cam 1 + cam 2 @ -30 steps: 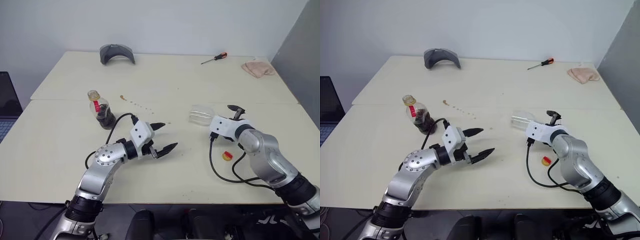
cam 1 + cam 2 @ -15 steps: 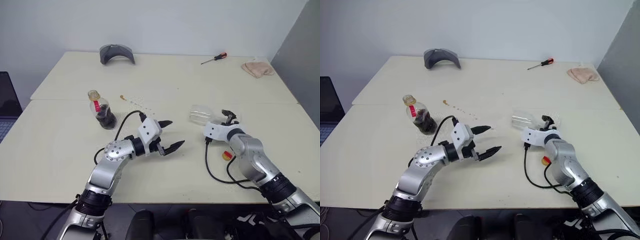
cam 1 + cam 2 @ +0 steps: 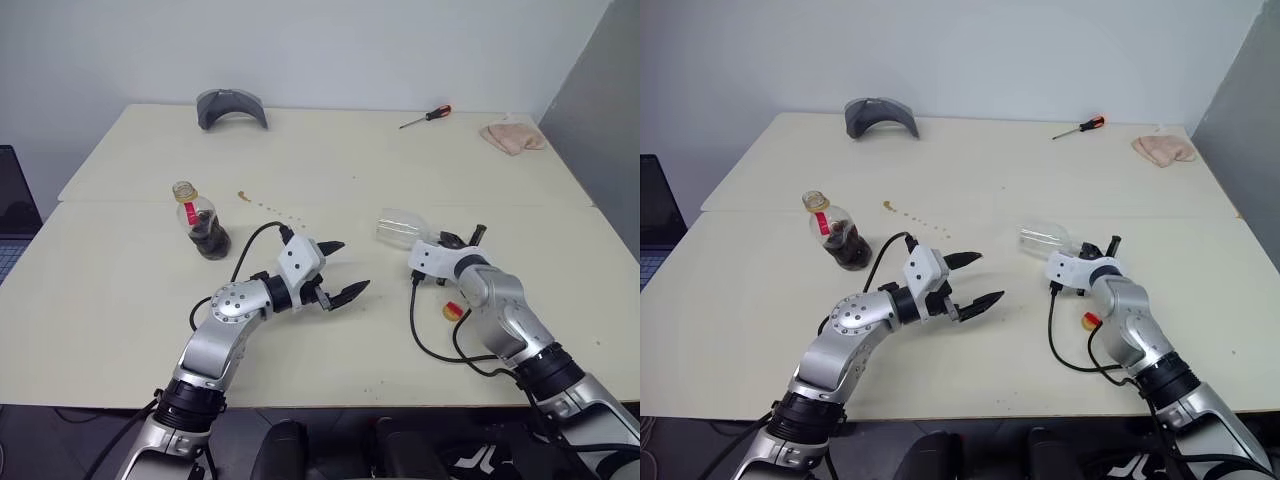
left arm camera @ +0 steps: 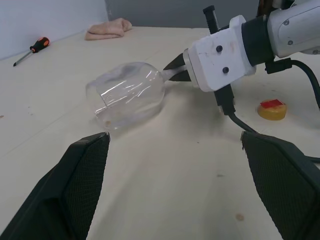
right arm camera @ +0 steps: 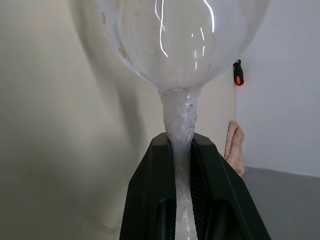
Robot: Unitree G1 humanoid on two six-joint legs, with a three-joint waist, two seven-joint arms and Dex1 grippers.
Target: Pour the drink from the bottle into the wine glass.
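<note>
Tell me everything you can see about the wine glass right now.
The wine glass is clear, looks like glass or clear plastic, and holds no drink, with a rounded bowl narrowing to a thin stem. It lies on its side on the pale table, the bowl resting on the tabletop, its mouth pointing away from the right gripper. That gripper's two black fingers are shut on the stem just behind the bowl. Small brownish specks dot the bowl's wall. Its foot is hidden behind the gripper. Nothing else touches it.
</note>
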